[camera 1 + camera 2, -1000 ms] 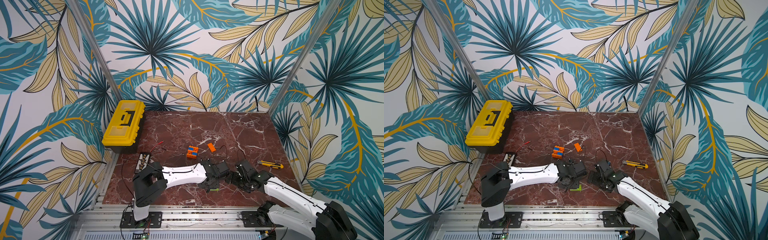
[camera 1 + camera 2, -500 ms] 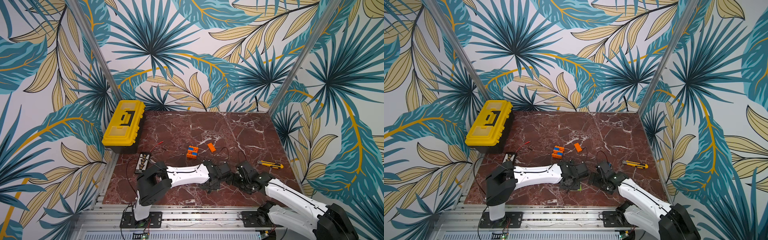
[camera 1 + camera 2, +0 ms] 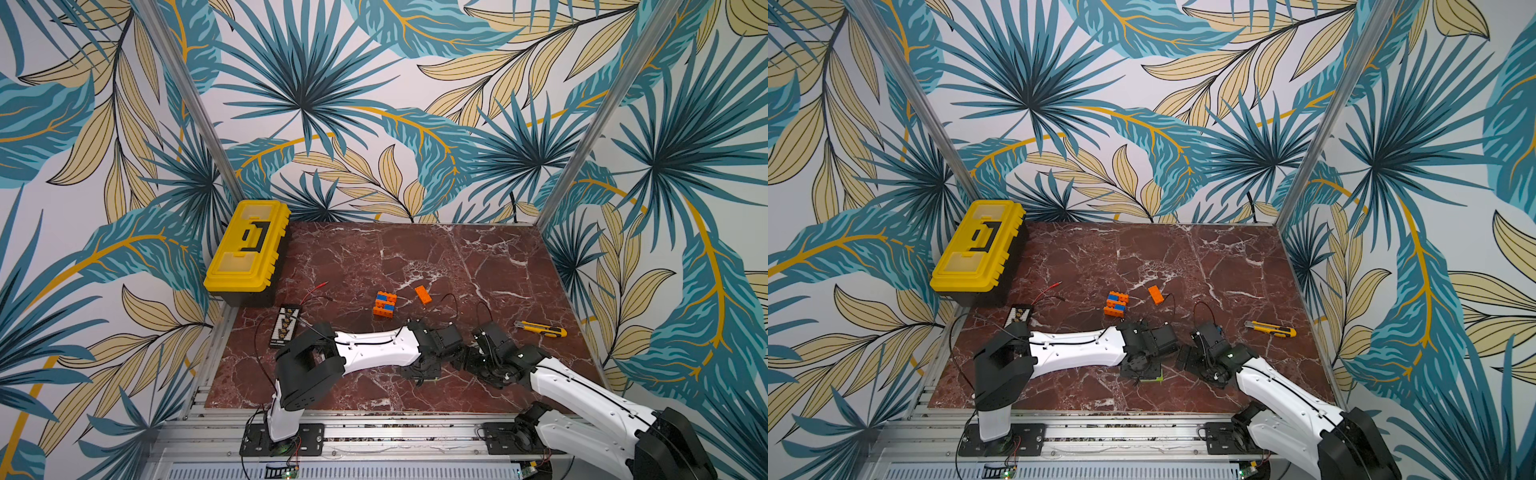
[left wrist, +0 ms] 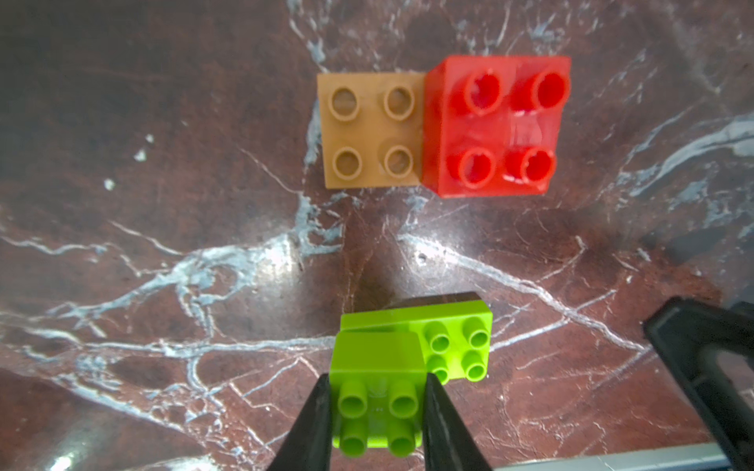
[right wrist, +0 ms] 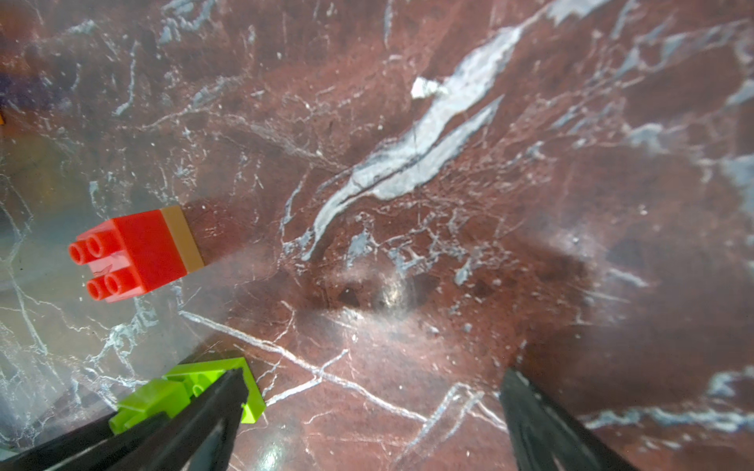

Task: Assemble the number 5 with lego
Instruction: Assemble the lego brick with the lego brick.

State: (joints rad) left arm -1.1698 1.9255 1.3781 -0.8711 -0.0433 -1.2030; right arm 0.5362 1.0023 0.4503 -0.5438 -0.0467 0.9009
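1. The left gripper (image 4: pixel 377 420) is closed on a small lime green brick (image 4: pixel 377 367), one black finger on each side.
2. That brick sits on one end of a longer lime green piece (image 4: pixel 457 342), which lies flat on the marble table (image 4: pixel 163 204); four of its studs are bare.
3. The right gripper (image 5: pixel 375 379) is spread wide and holds nothing. One finger is just beside the lime pair; whether it touches them cannot be told.
4. Close by but apart from the lime pair, a red brick (image 4: pixel 495 126) stands on a tan plate (image 4: pixel 367 130), which juts out on one side.
5. Both grippers are low over the near middle of the table.
6. Farther back, in both top views, an orange and blue stack (image 3: pixel 384 304) stands with a loose orange brick (image 3: pixel 422 294) to its right.
7. A yellow utility knife (image 3: pixel 539 328) lies at the right; a yellow toolbox (image 3: pixel 247 245) stands at the far left.
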